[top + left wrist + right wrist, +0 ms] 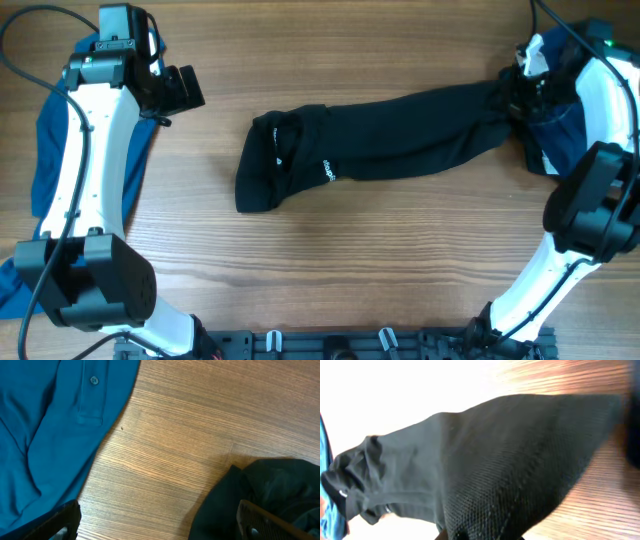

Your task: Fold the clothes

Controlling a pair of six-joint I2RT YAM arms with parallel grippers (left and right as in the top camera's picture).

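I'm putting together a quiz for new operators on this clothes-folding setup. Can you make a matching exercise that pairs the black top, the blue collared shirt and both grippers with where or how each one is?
Things:
1. black top
2. blue collared shirt
3. left gripper
4. right gripper

Places or states:
A. open, holding nothing
B. stretched across the middle of the table
C. shut on one end of a garment, far right
D. lying at the left side

Pairs: 1-B, 2-D, 3-A, 4-C

overhead: straight down, far | wrists: close, downward — all share black top [380,140]
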